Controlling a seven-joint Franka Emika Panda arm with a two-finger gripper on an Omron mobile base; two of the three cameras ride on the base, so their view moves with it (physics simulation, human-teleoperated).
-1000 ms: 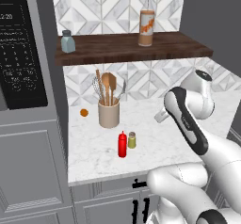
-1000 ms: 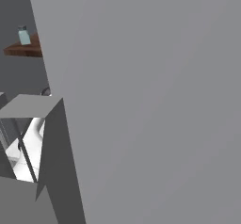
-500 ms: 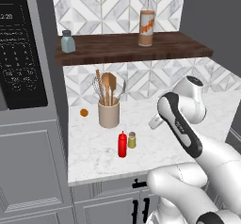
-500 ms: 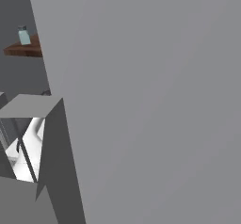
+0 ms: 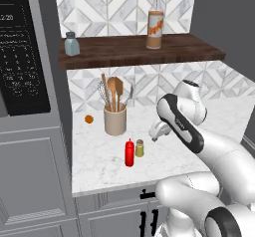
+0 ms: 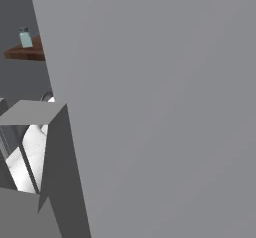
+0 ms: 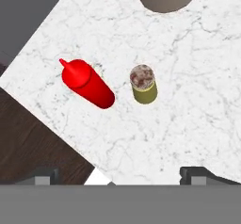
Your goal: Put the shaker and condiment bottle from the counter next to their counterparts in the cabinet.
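Though short of any grasp yet, has brought the hand (image 5: 155, 133) left and lower over the last second in the left base view, to just above and right of the shaker (image 5: 140, 148). Leaves shaker and red bottle (image 5: 129, 153) exactly where they stood: upright, side by side, near the front of the table (image 5: 99, 166), in front of the crock (image 5: 115, 121). Leaves the shelf (image 5: 114, 57) as it was too, with the blue-grey shaker (image 5: 71, 44) at its left end and the glass bottle (image 5: 155, 27) further right.

From the right base view, little change, only the white arm shifting in the gap at lower left: blocked mostly by a grey panel, with the blue-grey shaker (image 6: 25, 38) on the shelf end (image 6: 25, 54) at upper left.

Through the hand view, looks straight down on the shaker (image 7: 143, 84), nearly centred ahead of the hand (image 7: 123, 175), bottle (image 7: 87, 84) just beside it, both on the table (image 7: 188, 105). Fingers spread wide apart, nothing between them.

Reads as an approach lining up on the shaker first; neither item lifted, both transfers still to do. Needs a descent around the cap without nudging the bottle.
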